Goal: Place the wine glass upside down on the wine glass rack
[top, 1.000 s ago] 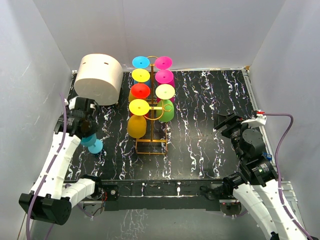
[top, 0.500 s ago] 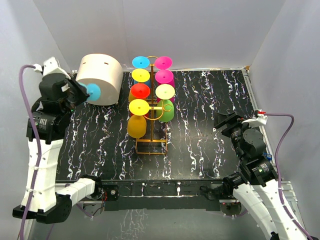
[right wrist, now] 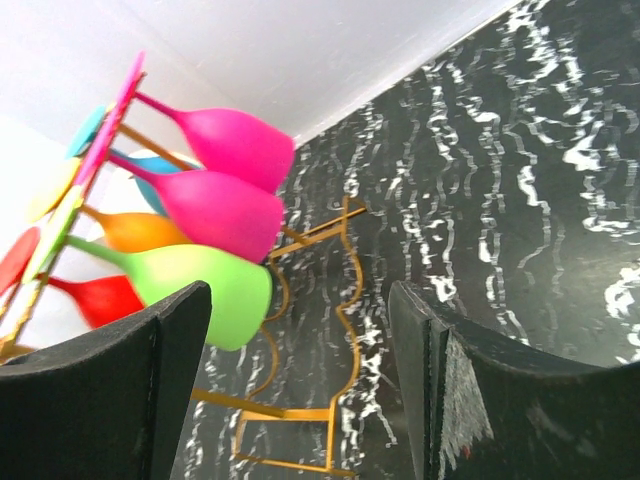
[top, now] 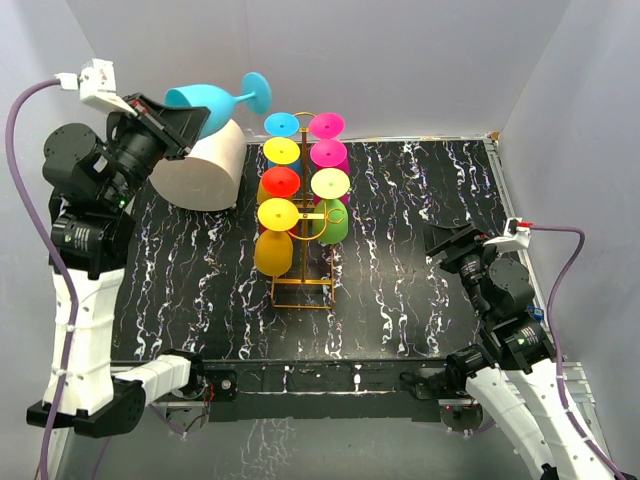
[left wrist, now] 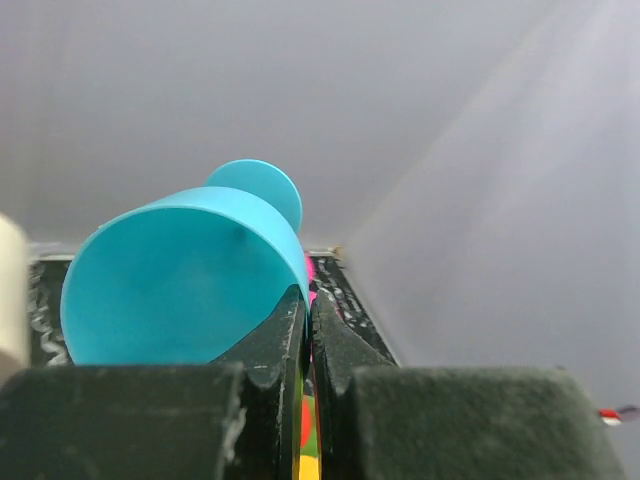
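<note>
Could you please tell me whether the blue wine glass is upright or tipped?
Tipped on its side: the blue wine glass lies roughly level, its rim pinched in the left tool.

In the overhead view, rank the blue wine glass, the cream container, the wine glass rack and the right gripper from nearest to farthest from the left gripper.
1. The blue wine glass: held in the left gripper, raised at back left.
2. The cream container: just below it, back left.
3. The wine glass rack: centre of the table.
4. The right gripper: far right, open.
</note>
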Robot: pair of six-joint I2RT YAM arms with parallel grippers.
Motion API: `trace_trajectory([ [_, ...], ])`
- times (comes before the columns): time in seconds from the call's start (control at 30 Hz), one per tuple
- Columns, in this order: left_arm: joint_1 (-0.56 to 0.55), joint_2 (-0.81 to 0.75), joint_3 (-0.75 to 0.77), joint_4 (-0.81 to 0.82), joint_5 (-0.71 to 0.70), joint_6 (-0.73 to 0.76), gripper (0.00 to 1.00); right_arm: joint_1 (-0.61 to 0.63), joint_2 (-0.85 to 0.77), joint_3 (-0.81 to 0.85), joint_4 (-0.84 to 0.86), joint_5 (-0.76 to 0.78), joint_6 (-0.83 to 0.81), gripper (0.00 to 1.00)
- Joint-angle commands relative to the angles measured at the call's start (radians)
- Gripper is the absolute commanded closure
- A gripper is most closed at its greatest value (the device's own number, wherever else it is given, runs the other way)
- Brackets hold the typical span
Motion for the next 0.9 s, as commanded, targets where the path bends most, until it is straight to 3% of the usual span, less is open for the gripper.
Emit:
trace_trajectory([
  [0.0, 0.005, 0.049, 0.016, 0.202, 0.299, -0.097, 1.0, 0.0, 0.0, 0.039, 0.134, -0.161, 0.089, 0.3],
  [0.17, 0.004, 0.107, -0.077, 0.46, 0.469, -0.339, 1.0, 0.0, 0.075, 0.076, 0.245, -0.377, 0.161, 0.27],
  [0.3, -0.027, 0.175, -0.109, 0.61, 0.491, -0.464, 1.0, 0.0, 0.118, 0.092, 0.372, -0.451, 0.24, 0.25],
  [0.47, -0.21, 0.24, -0.064, 0.573, 0.37, -0.366, 1.0, 0.0, 0.129, 0.078, 0.537, -0.421, 0.405, 0.26],
  [0.63, -0.345, 0.297, -0.077, 0.639, 0.286, -0.321, 1.0, 0.0, 0.151, 0.119, 0.55, -0.334, 0.51, 0.29],
  [0.77, -0.419, 0.32, -0.106, 0.746, 0.274, -0.296, 1.0, 0.0, 0.163, 0.125, 0.554, -0.254, 0.665, 0.41],
  [0.87, -0.442, 0.34, -0.12, 0.823, 0.288, -0.31, 1.0, 0.0, 0.17, 0.062, 0.736, -0.225, 0.827, 0.45],
])
